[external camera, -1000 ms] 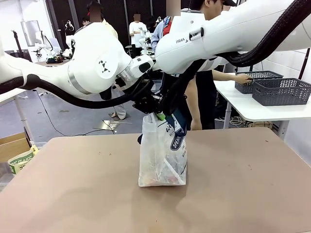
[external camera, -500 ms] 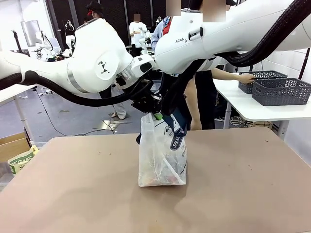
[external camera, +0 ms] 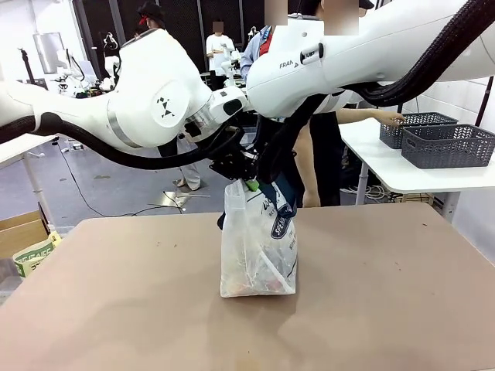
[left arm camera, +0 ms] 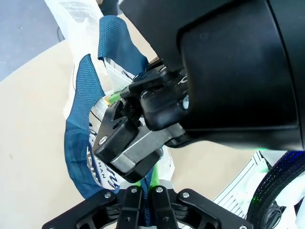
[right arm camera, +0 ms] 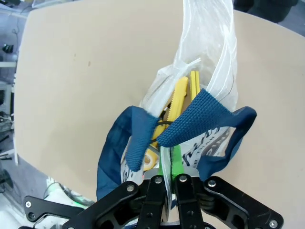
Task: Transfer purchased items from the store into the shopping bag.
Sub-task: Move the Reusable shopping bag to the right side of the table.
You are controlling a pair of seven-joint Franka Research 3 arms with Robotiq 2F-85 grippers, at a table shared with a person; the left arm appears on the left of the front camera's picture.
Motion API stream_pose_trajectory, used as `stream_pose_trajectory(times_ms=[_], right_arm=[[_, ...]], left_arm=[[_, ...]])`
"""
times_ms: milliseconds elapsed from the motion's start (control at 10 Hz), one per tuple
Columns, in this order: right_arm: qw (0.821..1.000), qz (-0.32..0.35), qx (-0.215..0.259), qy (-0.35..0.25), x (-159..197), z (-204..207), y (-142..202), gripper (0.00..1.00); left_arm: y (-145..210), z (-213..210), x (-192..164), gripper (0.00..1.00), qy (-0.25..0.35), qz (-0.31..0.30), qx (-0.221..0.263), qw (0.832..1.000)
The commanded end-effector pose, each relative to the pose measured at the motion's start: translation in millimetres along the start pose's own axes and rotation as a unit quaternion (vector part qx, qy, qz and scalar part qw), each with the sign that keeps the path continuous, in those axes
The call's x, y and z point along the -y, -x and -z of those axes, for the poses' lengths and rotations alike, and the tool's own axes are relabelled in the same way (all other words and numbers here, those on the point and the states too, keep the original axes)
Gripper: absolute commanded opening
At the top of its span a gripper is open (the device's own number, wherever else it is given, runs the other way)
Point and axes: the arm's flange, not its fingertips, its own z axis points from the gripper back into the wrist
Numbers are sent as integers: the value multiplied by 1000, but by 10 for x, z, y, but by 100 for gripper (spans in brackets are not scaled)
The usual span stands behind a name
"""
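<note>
Two tools now sit clenched at the mouth of the translucent clear plastic shopping bag with navy strap handles [external camera: 257, 247], and that is your change: across the last second the left tool closed and the arms held still, while the bag's base stayed on the same spot of the tan desk [external camera: 116, 309]. From the right wrist you see the right tool [right arm camera: 167, 177] pinched shut on the bag's clear upper edge, just beside a navy woven strap [right arm camera: 200, 114], with flat yellow goods [right arm camera: 177, 98] standing inside below it. From the left wrist, the left tool [left arm camera: 143, 192] is closed tight on a thin fold at the bag's top, the other arm's tool crowding close above it. In the front view the bag stands upright mid-desk, red and pale items [external camera: 251, 282] settled at its bottom. Farther off, a person's hand [external camera: 387, 120] rests by two dark grey mesh baskets [external camera: 445, 143] on the white side table. You can judge the loading finished, or nearly so; what remains is probably handling the bag itself.
</note>
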Motion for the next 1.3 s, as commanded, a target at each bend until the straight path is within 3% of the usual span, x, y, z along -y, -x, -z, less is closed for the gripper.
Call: stream_pose_trajectory(times_ms=[0, 300, 400, 900, 1200], right_arm=[[999, -11, 12, -33, 34, -32, -16, 31], [999, -9, 18, -37, 61, -82, -15, 91], [999, -7, 26, -39, 90, -158, -2, 100], [998, -26, 34, -55, 406, -604, 86, 100], [997, -72, -1, -41, 870, -799, 276, 100]], left_arm=[[8, -3, 0, 0, -1, 0, -1, 1000], [8, -3, 0, 0, -1, 0, -1, 1000], [8, -3, 0, 0, -1, 0, -1, 1000], [8, -3, 0, 0, -1, 0, -1, 1000], [8, -3, 0, 0, -1, 0, -1, 1000]])
